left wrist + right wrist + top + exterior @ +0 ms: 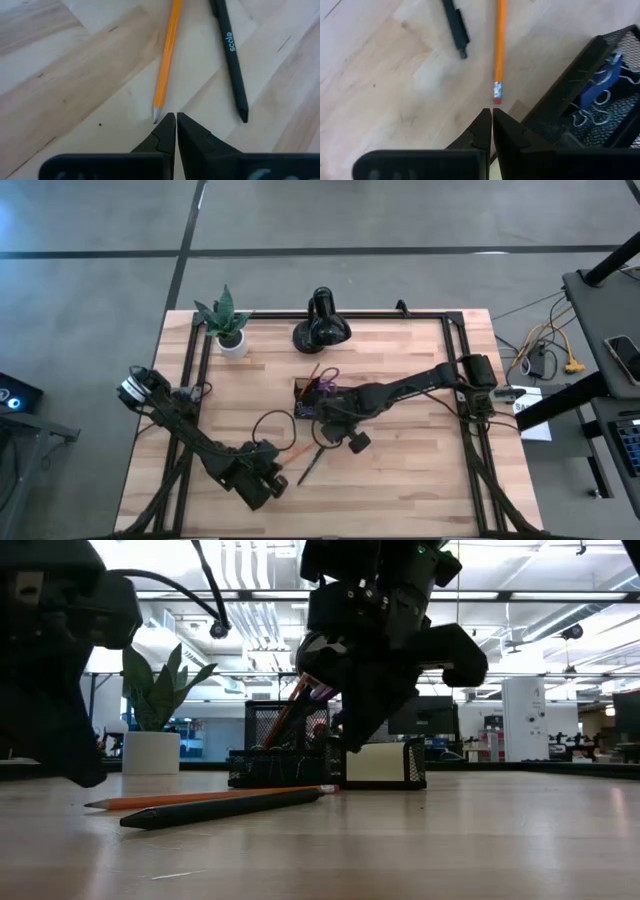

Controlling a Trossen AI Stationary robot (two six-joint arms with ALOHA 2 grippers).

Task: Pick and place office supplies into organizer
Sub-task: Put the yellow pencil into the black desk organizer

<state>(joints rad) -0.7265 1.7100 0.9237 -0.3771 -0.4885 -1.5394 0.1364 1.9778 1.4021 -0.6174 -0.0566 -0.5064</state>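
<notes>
Looking straight down, the high view shows the wooden table point(400, 480) with the black mesh organizer point(312, 400) near its middle, purple-handled scissors point(329, 376) standing in it. The right gripper point(322, 430) hangs just beside the organizer's near edge; the left gripper point(268, 485) sits toward the front of the table. Between them lie an orange pencil point(283, 456) and a black pen point(310, 464), both flat on the wood and slanting. A potted plant point(228, 325) and a glossy black lamp point(321, 322) stand along the far edge.

Low view: the pencil point(210, 798) and the pen point(225, 809) lie side by side, almost parallel, in front of the organizer point(385, 766). Pencil is thin, hexagonal-looking, painted; pen is matte and round.

Left wrist view: the left gripper point(176, 120) has its fingers pressed together on nothing. The pencil's sharpened tip point(156, 119) lies just beside the fingertips, and its shaft runs straight away from them. The pen point(232, 55) lies alongside it, lettered in pale blue.

Right wrist view: the right gripper point(492, 114) is likewise closed and empty. The pencil's eraser end point(497, 92) points at it from just ahead; the organizer's mesh wall point(580, 75) is beside it, paper clips visible inside.

Judgement: the pencil lies end-on to both grippers, so either must open and straddle the shaft across its long axis.
</notes>
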